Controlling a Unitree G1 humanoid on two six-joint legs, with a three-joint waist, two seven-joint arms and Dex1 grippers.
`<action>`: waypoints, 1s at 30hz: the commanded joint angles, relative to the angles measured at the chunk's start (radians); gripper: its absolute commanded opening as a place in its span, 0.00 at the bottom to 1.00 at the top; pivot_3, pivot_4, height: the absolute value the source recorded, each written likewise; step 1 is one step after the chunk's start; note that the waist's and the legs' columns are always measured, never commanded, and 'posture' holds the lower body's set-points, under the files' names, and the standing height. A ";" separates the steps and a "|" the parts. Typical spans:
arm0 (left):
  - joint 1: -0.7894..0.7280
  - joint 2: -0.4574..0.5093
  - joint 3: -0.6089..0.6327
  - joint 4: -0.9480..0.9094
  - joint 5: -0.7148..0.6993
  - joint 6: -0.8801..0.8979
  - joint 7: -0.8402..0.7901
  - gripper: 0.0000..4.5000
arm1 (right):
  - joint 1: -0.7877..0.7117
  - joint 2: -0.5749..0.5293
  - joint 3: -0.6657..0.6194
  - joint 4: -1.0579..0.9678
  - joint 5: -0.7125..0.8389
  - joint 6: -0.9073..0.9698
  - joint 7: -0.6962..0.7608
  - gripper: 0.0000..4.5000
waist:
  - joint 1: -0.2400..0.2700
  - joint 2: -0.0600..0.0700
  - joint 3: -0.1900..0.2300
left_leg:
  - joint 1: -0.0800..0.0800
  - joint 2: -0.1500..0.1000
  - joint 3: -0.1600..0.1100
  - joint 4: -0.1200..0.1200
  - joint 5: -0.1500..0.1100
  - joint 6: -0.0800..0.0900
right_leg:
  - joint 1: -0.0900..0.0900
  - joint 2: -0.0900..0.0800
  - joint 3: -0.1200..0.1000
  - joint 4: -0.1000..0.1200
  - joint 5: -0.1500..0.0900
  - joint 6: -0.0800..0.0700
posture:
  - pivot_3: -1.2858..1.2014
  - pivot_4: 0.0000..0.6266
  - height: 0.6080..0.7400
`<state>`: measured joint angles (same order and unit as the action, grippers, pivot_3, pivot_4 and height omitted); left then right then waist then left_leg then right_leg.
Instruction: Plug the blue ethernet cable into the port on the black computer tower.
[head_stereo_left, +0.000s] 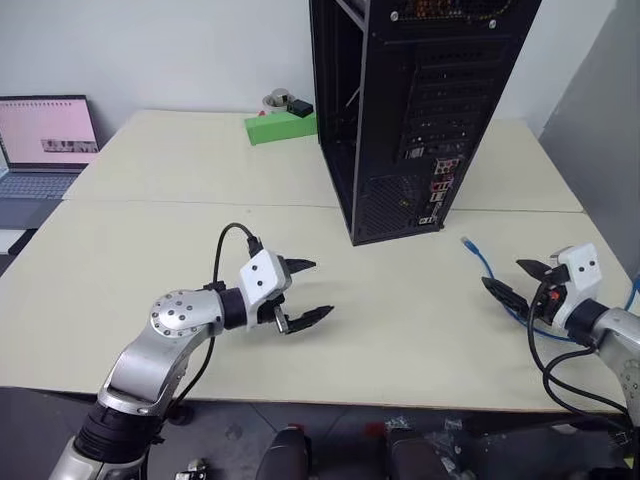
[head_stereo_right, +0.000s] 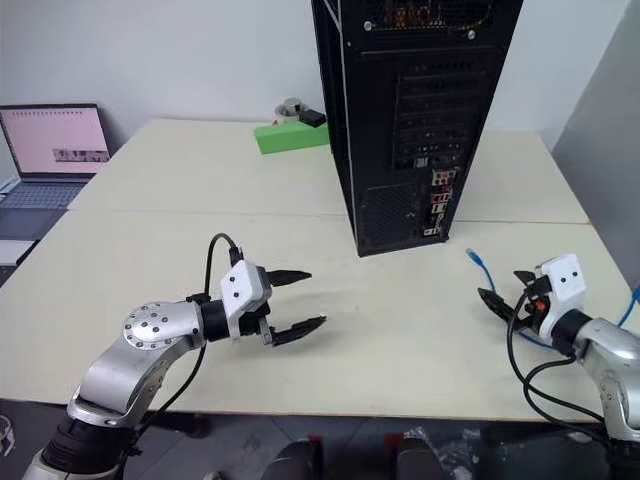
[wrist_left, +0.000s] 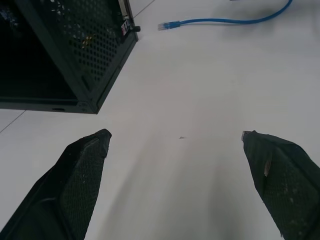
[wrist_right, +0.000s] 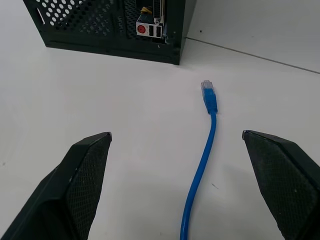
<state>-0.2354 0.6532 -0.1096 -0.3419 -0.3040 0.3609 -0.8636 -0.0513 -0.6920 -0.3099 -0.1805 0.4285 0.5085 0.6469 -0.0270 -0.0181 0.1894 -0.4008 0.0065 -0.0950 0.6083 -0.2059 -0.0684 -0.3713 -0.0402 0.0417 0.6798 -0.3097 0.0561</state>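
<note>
The black computer tower (head_stereo_left: 405, 110) stands upright on the table, its rear panel of slot covers and small coloured connectors facing me. I cannot pick out the port among those connectors. The blue ethernet cable (wrist_right: 205, 150) lies loose on the table to the tower's right, its clear plug (wrist_right: 207, 90) pointing toward the tower's base. My right gripper (head_stereo_left: 515, 280) is open just behind the plug, held well above the cord without touching it. My left gripper (head_stereo_left: 305, 292) hangs open and empty over the table, in front of and left of the tower.
A green box (head_stereo_left: 282, 127) with small items on it sits at the back of the table beside the tower. An open laptop (head_stereo_left: 42, 150) stands at the far left. A seam (head_stereo_left: 200, 203) runs across the tabletop.
</note>
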 joint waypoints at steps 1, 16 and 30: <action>-0.039 -0.018 -0.035 0.000 0.015 -0.046 -0.027 1.00 | -0.038 0.006 0.009 0.007 -0.050 -0.031 -0.051 0.99 | -0.002 0.000 0.000 | 0.000 0.000 0.000 0.000 0.000 0.000 | 0.000 0.000 0.000 0.000 0.000 0.000 | 0.52 0.24 1.00; -0.260 -0.198 -0.164 0.138 0.044 -0.035 -0.059 1.00 | -0.265 0.122 0.104 0.372 -0.170 -0.138 -0.127 0.99 | -0.005 0.000 0.000 | 0.000 0.002 0.001 0.001 0.000 0.000 | -0.001 0.003 0.001 0.000 0.001 0.000 | 0.52 0.24 1.00; -0.320 -0.272 -0.168 0.204 0.092 -0.017 -0.009 1.00 | -0.269 0.099 0.131 0.411 -0.188 -0.145 -0.075 0.45 | -0.006 0.000 0.000 | 0.000 0.002 0.001 0.001 0.000 0.000 | 0.000 0.003 0.001 0.001 0.001 0.000 | 0.52 0.24 1.00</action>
<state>-0.5362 0.3881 -0.2793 -0.1244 -0.2180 0.3458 -0.8825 -0.3252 -0.5752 -0.1712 0.2663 0.2455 0.3619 0.5667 -0.0327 -0.0180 0.1893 -0.4004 0.0083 -0.0942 0.6094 -0.2058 -0.0685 -0.3717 -0.0374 0.0425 0.6808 -0.3088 0.0557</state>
